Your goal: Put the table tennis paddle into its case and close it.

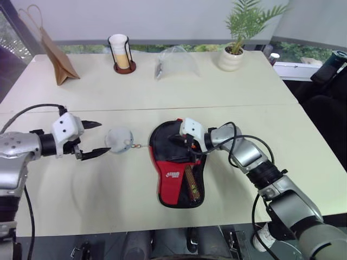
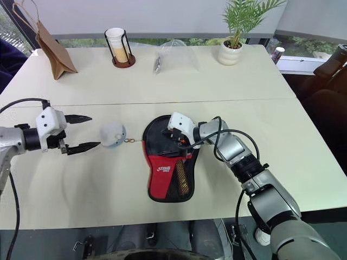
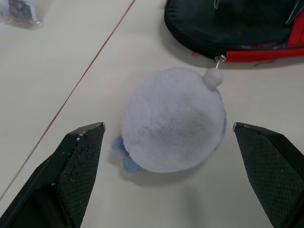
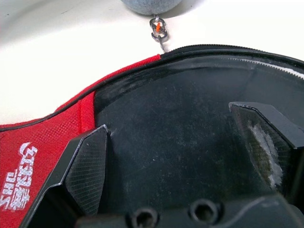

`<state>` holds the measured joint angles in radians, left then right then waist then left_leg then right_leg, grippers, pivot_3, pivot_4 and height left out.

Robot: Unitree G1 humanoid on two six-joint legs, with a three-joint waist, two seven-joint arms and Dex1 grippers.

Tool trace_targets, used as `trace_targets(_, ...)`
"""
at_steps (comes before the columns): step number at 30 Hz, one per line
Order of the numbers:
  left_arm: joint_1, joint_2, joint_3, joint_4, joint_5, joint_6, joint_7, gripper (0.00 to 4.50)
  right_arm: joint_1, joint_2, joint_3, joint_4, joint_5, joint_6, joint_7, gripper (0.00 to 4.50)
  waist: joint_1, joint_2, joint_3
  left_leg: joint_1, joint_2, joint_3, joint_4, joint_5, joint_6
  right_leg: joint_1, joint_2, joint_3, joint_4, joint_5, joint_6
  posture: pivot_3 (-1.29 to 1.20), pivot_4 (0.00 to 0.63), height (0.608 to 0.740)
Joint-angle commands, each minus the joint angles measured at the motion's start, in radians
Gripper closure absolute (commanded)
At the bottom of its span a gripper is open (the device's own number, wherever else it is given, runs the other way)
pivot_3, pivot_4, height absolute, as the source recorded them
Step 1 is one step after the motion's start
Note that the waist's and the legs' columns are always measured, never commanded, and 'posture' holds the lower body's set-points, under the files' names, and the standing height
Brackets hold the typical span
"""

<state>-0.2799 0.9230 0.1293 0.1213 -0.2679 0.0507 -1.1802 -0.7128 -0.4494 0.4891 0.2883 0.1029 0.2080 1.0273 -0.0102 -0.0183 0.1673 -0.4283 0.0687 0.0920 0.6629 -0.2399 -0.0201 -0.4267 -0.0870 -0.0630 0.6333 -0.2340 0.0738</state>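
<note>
The case (image 1: 172, 174), black with a red logo panel, lies flat near the table's front edge. The table tennis paddle sits inside it. Its wooden handle (image 1: 191, 182) shows on the mesh side and its black face (image 4: 180, 109) lies under my right gripper (image 1: 180, 139). That gripper is open, low over the round end of the case with nothing between its fingers (image 4: 88, 164). My left gripper (image 1: 96, 138) is open to the left of the case, its fingertips (image 3: 88, 137) flanking a grey-white round plush toy without touching it.
A small metal clasp (image 4: 158, 29) links the plush toy to the case's zip edge. At the back of the table (image 1: 260, 108) stand a brown paper bag (image 1: 57, 57), a cup in a black holder (image 1: 121, 52), a clear plastic bag (image 1: 174, 62) and a potted plant (image 1: 235, 51).
</note>
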Motion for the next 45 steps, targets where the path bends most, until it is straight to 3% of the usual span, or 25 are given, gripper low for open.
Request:
trace_targets(1,-0.06,-0.028,-0.042,0.058,0.05,-0.073,0.012,0.0,0.024,-0.008,0.023,0.045,-0.075,0.013,0.007,0.03,0.0,0.0,0.0,0.002,0.0,0.0,0.0,0.0,0.0,0.002,0.0,0.0,0.0,0.0,0.0,0.0,0.15,0.74)
trace_targets(19,-0.191,-0.141,-0.181,0.255,0.18,-0.171,0.051,0.0,0.001,-0.004,0.004,0.091,-0.124,0.003,0.008,0.03,0.003,0.0,-0.001,0.002,0.0,0.001,0.0,0.0,0.0,0.002,-0.001,0.0,0.0,0.0,0.0,0.0,0.15,0.74)
trace_targets(22,-0.206,-0.151,-0.191,0.276,0.187,-0.169,0.047,0.93,-0.003,-0.001,-0.001,0.1,-0.126,0.003,0.002,0.0,0.002,0.0,-0.001,0.003,0.0,0.0,0.0,0.0,0.0,0.003,-0.001,0.0,0.0,0.0,0.0,0.0,0.15,0.74)
trace_targets(30,-0.258,-0.177,-0.199,0.341,0.188,-0.153,0.041,4.49,-0.003,0.005,-0.013,0.108,-0.137,0.006,-0.013,0.0,0.002,0.002,-0.002,0.003,0.0,0.0,0.0,0.0,0.0,0.003,-0.001,0.0,0.001,0.0,0.0,0.0,0.15,0.74)
trace_targets(35,-0.361,-0.214,-0.198,0.472,0.229,-0.176,0.109,4.49,-0.002,0.01,-0.005,0.117,-0.147,0.026,-0.017,0.0,0.002,0.002,-0.003,0.003,0.0,0.0,0.0,0.0,0.0,0.003,0.0,0.0,0.001,0.0,0.0,0.0,0.15,0.74)
trace_targets(45,-0.715,-0.359,-0.263,0.976,0.393,-0.376,0.39,4.49,0.027,0.031,0.028,0.113,-0.144,0.194,0.005,0.0,-0.002,0.0,-0.004,0.004,0.0,0.0,0.001,0.0,0.0,0.004,0.0,0.0,0.002,0.002,0.004,0.0,0.15,0.74)
